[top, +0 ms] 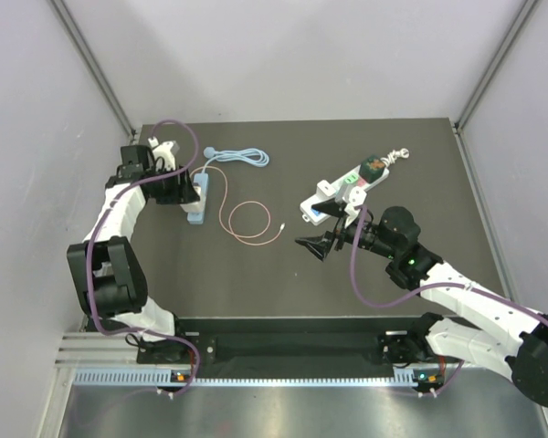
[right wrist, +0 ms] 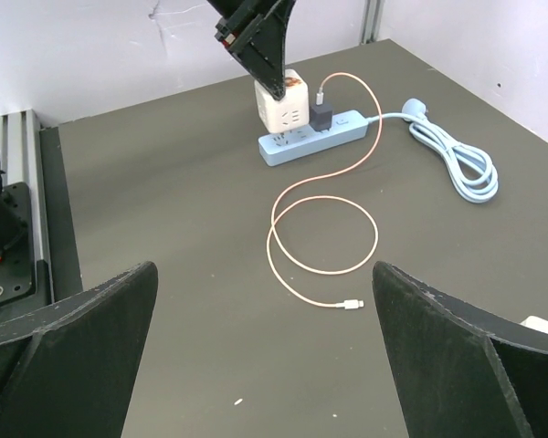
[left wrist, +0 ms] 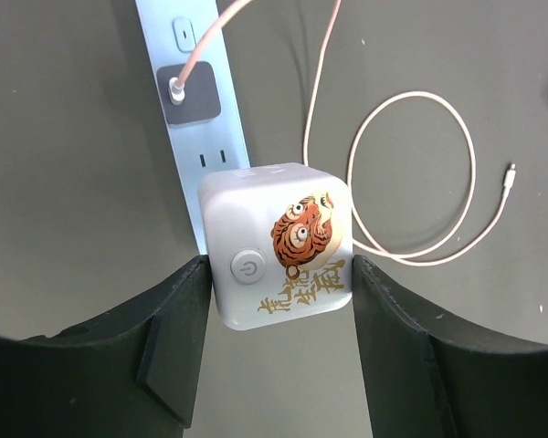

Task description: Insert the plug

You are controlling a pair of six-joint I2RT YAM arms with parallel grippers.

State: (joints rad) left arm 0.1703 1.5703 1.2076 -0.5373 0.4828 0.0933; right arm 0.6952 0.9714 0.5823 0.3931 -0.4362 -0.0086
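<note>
**A:** What is the left pincer (left wrist: 281, 266) doing?

**B:** It is clamped on the white cube plug (left wrist: 283, 242), with a dark finger (left wrist: 178, 328) pressed against each side. The face toward the wrist camera carries a round power button and a tiger picture with gold script.

**A:** And where is the cube plug?

**B:** Above the pale blue power strip (left wrist: 221, 155), towards one end. In the right wrist view its underside is still above the strip's top. The pins are not in yet.

**A:** Is anything on that strip?

**B:** A black charger (left wrist: 188, 94) is plugged in near the cube plug. The left wrist view shows one free socket between them. A pink cable (left wrist: 420, 94) leaves the charger, loops across the dark tabletop (top: 420, 182) and ends in a small white connector lying loose.

**A:** And the strip's own lead?

**B:** A pale blue cord (top: 242, 158) lies bundled to the right of the strip, towards the back of the tabletop.

**A:** What about the right pincer (right wrist: 265, 269)?

**B:** It is spread wide with nothing between its fingers. It hovers above the tabletop, well apart from the blue power strip and facing it. In the top view it is just beside a white device (top: 333, 193) that lies at an angle. That device is a power strip with plugs on it.
</note>
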